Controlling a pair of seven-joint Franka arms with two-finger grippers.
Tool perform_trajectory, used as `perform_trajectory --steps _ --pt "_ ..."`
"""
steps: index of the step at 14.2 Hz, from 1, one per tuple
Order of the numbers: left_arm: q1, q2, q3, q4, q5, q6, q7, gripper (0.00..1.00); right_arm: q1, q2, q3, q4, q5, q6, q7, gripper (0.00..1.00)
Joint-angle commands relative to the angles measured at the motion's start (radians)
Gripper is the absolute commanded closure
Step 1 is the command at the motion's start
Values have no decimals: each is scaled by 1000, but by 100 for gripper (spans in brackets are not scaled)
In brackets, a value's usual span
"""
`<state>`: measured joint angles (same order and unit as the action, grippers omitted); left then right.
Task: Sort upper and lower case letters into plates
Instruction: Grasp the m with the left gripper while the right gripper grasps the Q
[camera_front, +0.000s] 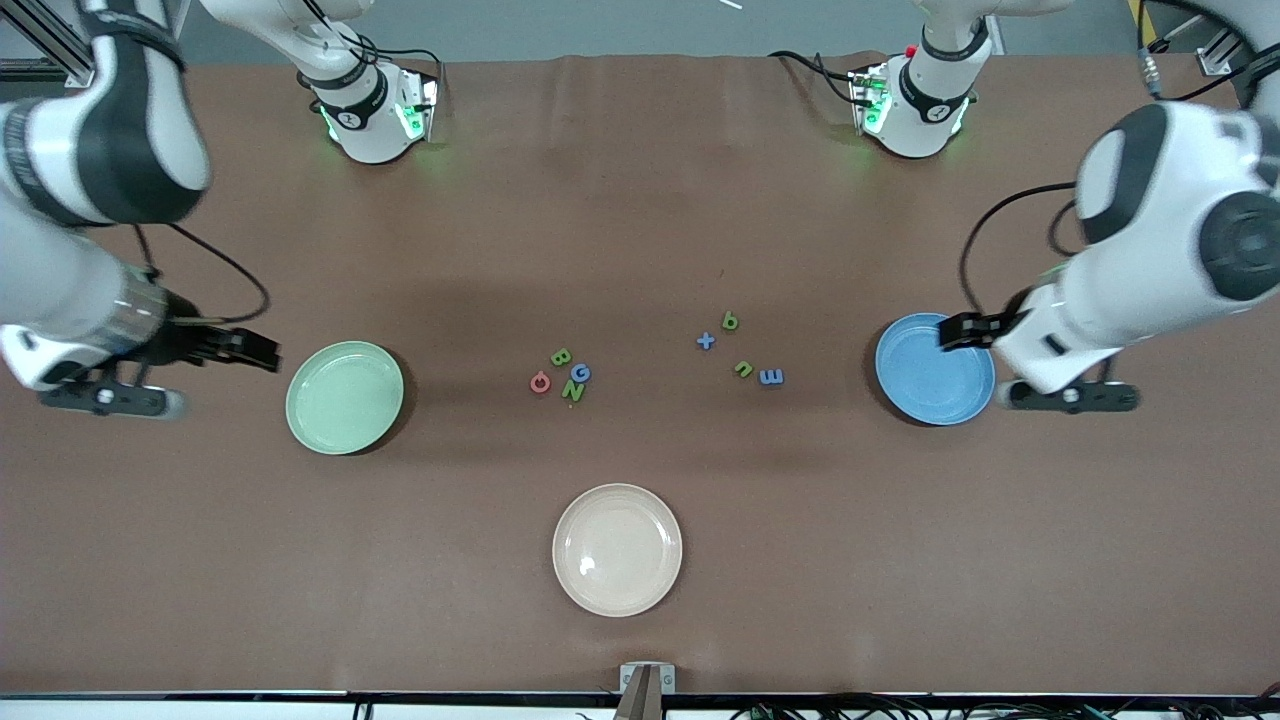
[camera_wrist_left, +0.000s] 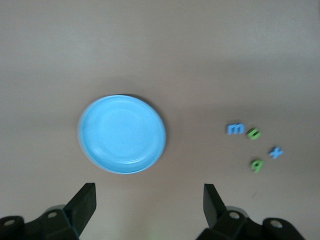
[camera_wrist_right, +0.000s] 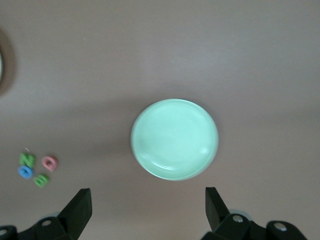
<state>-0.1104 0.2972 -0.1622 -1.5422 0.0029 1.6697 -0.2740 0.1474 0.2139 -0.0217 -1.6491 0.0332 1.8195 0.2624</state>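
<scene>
Hovering over the blue plate's (camera_front: 925, 385) rim, the left gripper (camera_front: 962, 331) stands open and empty. The right gripper (camera_front: 262, 350) hangs open beside the green plate (camera_front: 344, 397). Between both plates lie the capitals (camera_front: 563, 376) and small letters (camera_front: 740, 349), farther from the front camera than the beige plate (camera_front: 617, 549).

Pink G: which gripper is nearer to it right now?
Right. The right gripper hangs just outside the green plate, one plate from the pink G; the left gripper is over the blue plate.

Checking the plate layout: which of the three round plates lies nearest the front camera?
The cream-beige plate, lowest in the front view; the pale green and blue ones lie farther.
</scene>
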Motion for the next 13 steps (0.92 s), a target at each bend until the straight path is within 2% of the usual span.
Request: perform_trajectory --steps 1,3,6,10,13 --pt "-90 71 3 2 -7 80 -181 5 96 24 -6 -142 14 204 188 0" --pt "-136 115 3 -33 -7 163 -247 5 180 74 -7 -205 14 349 356 0" --pt "-178 117 1 -162 -7 338 -319 2 286 180 -7 -204 13 441 564 0" --pt "-212 132 1 -323 -7 554 -358 1 317 292 -7 -204 13 555 641 1" --pt "-239 160 1 -389 -6 686 -410 1 357 357 -7 -204 13 636 728 4"
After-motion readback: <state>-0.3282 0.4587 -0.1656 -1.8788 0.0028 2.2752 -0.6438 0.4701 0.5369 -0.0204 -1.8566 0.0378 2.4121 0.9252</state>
